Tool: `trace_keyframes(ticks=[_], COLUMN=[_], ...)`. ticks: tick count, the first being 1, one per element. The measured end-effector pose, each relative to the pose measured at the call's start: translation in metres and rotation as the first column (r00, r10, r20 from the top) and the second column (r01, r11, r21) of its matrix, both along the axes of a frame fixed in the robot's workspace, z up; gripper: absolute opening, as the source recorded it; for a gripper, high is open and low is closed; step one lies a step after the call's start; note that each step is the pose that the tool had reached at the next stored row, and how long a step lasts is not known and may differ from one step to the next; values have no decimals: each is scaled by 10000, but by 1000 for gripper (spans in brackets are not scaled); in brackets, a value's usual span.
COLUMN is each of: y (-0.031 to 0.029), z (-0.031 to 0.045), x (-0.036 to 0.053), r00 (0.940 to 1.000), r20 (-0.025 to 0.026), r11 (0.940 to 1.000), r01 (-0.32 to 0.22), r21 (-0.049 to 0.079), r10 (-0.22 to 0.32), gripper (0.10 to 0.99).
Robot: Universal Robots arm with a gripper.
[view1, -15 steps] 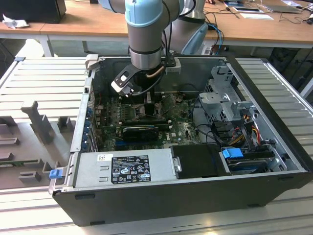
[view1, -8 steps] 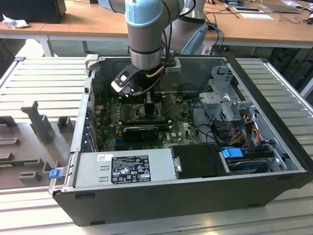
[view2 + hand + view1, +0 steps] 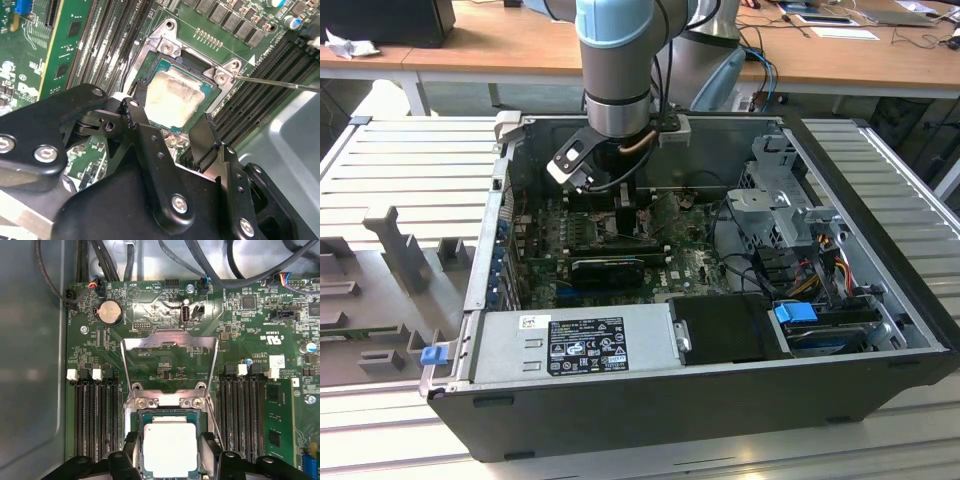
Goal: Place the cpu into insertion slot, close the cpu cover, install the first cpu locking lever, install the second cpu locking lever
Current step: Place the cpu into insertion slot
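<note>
The cpu in insertion slot (cpu cover raised)

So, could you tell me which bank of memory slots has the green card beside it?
The bank on the side of the cpu away from the grey case wall: the green card sits beside it, whereas the other bank borders that wall.

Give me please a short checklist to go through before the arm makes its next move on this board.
1. cpu lies flat in the insertion slot: ok.
2. cpu cover closed: not ok, it stands open.
3. Locking lever latched: not ok, it sticks out free.
4. Tool free of the cpu: cannot tell.
5. Cables away from the slot: ok.
</note>
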State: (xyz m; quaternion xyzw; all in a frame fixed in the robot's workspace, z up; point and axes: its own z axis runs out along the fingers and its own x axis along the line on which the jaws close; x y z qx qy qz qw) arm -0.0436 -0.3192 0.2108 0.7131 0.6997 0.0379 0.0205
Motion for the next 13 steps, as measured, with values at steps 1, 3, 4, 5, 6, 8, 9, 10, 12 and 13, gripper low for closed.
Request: trace_keyframes(ticks=[1, 3, 4, 5, 6, 8, 9, 10, 12, 13], y=[0, 0, 0, 0, 0, 0, 0, 0, 0, 0], z=[17, 42, 55, 63, 66, 81, 89, 96, 103, 112], x=[0, 1, 2, 3, 4, 3, 3, 4, 3, 3], r00=[10000, 10000, 10000, 10000, 10000, 9999, 9999, 9999, 9999, 9999], r20=[-4, -20, -47, -69, -85, -105, -114, -116, -119, -122], r11=[10000, 10000, 10000, 10000, 10000, 10000, 10000, 10000, 10000, 10000], r01=[1, 0, -1, -1, -1, 2, 2, 1, 1, 1], r21=[-1, -2, -2, -2, -1, -6, -6, -5, -5, -9], r10=[-1, 0, 1, 1, 1, -2, -2, -1, -1, -1], gripper=[604, 459, 341, 278, 278, 161, 106, 106, 106, 106])
